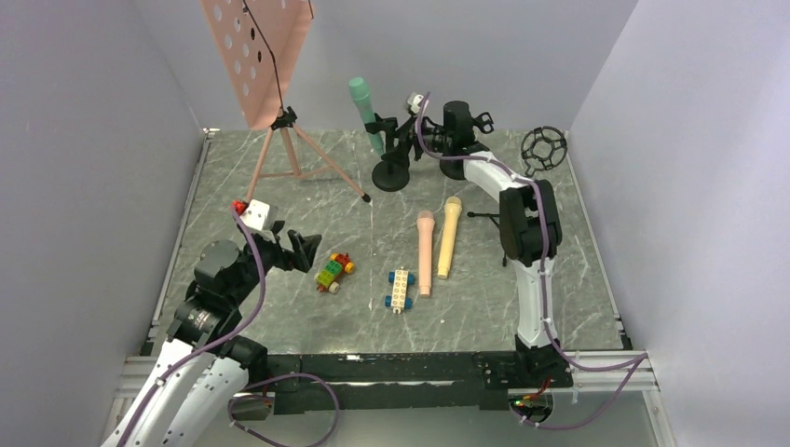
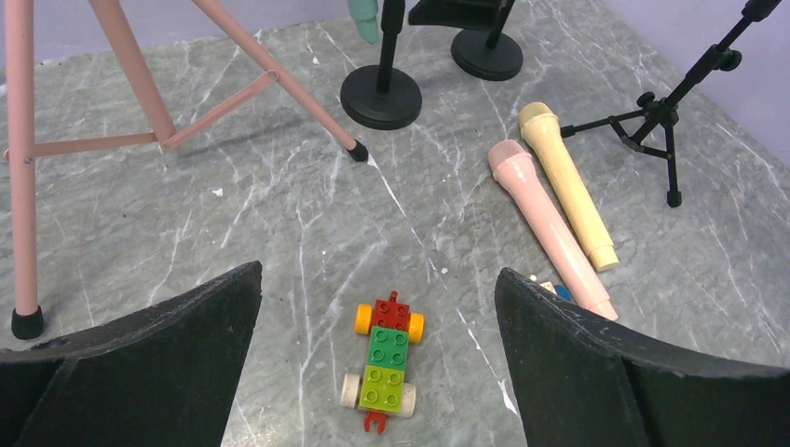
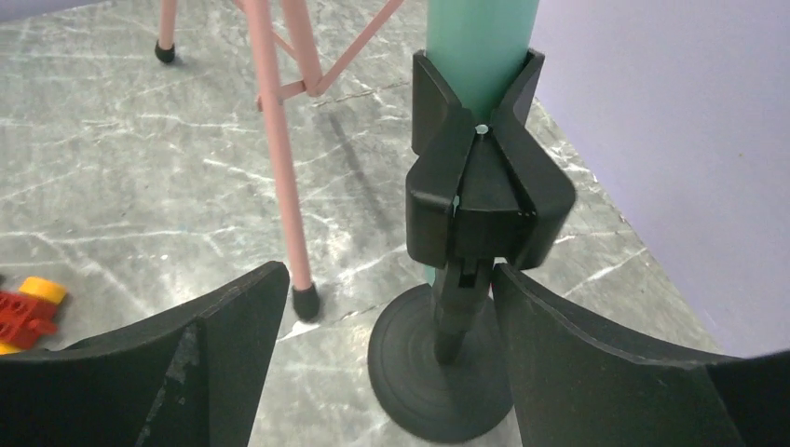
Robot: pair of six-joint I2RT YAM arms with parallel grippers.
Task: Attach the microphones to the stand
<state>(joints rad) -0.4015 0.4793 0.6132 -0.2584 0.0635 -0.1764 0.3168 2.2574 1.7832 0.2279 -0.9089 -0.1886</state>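
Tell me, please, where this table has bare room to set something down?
Bare tabletop lies along the left edge, between the pink tripod and the left gripper, and at the near right, between the right arm and the wall. The centre is crowded: pink microphone, tan microphone and two brick cars lie close. The back holds the stand bases.

We see bright, even, diffuse light. The pale walls [image 1: 84,186] look flat and the marble tabletop [image 1: 279,307] carries only a faint sheen, with no hard glare. Soft, thin shadows lie beside the pink stand's legs [image 3: 279,140]. In the wrist views the near black fingers [image 2: 158,363] look a touch soft.
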